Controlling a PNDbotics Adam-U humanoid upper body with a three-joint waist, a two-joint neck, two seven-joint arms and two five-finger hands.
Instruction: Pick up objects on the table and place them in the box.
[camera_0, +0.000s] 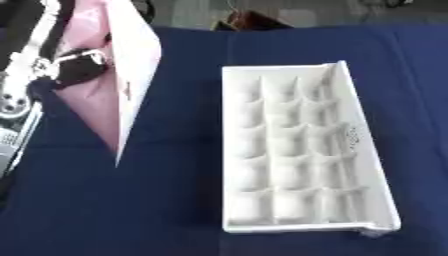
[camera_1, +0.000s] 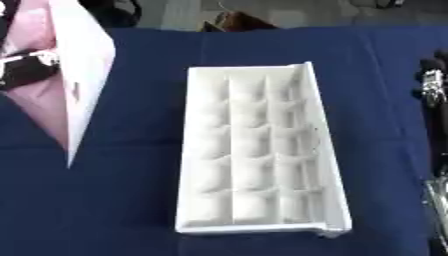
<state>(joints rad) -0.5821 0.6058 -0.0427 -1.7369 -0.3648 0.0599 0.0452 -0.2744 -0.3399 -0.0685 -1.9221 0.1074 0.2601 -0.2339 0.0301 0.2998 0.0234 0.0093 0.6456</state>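
A white tray (camera_0: 297, 150) divided into a grid of small square compartments lies flat on the surface (camera_0: 175, 200), which is covered by a dark blue cloth. The tray sits lengthwise away from the camera, slightly askew, with a raised lip along its right long side and a small tab at its near right corner. Its compartments look white all over; whether anything lies in them cannot be told.

Well apart from the tray, at the upper left, a pink and white folded sheet or bag is held in the air, its white flap running down to a sharp point towards the near side, its pink inner face turned to the left. The left hand (camera_0: 79, 65) holds it: dark fingers (camera_0: 87, 59) are curled against the pink face, with light-coloured parts showing among them. They grip it, but where exactly they close on it cannot be made out. Silver and black parts of the left arm (camera_0: 17, 100) run down the left edge of the left eye view.

In the right eye view the right hand (camera_1: 431, 80) shows at the right edge, black with silver joints, above the blue cloth and clear of the tray. Whether its fingers are apart or together cannot be told.
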